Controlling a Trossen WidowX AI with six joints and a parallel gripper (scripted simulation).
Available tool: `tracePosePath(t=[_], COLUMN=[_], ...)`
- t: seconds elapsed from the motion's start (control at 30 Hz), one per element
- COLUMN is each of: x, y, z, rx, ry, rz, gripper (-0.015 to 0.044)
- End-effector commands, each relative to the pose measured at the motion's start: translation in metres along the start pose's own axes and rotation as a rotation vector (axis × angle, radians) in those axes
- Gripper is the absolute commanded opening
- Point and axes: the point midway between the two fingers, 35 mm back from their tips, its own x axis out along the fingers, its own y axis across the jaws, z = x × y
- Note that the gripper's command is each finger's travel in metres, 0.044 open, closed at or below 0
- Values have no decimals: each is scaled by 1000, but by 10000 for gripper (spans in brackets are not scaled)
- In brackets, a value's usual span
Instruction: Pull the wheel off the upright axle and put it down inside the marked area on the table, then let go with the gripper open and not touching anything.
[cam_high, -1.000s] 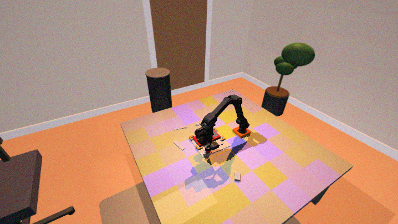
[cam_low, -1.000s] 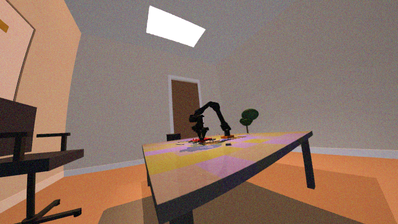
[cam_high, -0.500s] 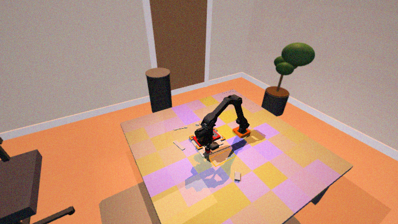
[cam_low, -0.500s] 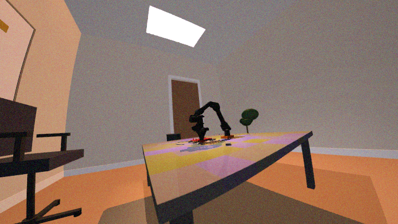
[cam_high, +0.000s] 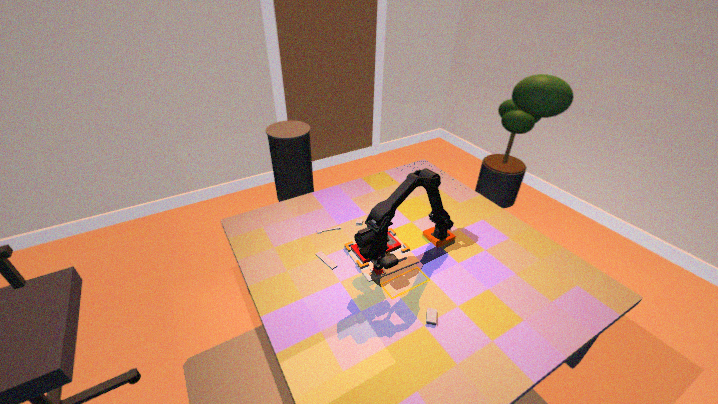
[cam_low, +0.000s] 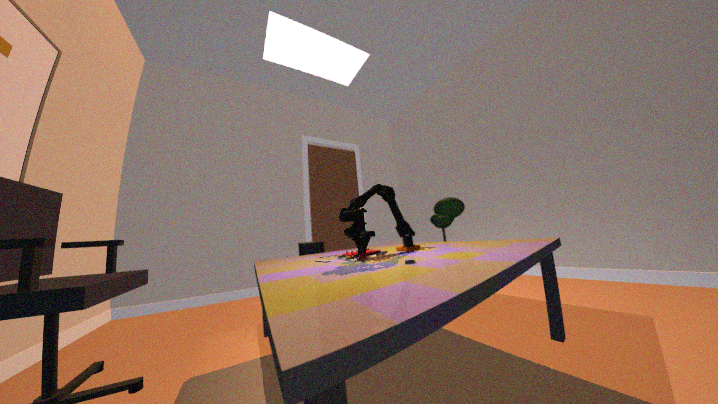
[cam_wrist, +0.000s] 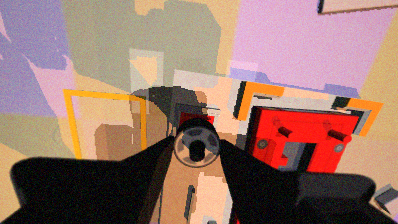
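Now the wheel (cam_wrist: 196, 145) sits on its upright axle, clamped between the gripper (cam_wrist: 196, 150) fingers. Marked area (cam_wrist: 107, 122) lies just left of the wheel; red fixture (cam_wrist: 300, 140) right. Advice: lift straight up the axle, no tilt, before shifting left.

A matt black finish is shown on the gripper (cam_wrist: 197, 165); a spoked, metallic grey face is presented by the wheel (cam_wrist: 196, 144).
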Motion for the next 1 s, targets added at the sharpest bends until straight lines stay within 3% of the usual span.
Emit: tracePosePath(t=[0.0,0.97], x=[-3,-12], y=[0,0], z=[1,1], rx=[0,0], ry=[-2,-3], rz=[-1,1], gripper=[0,0])
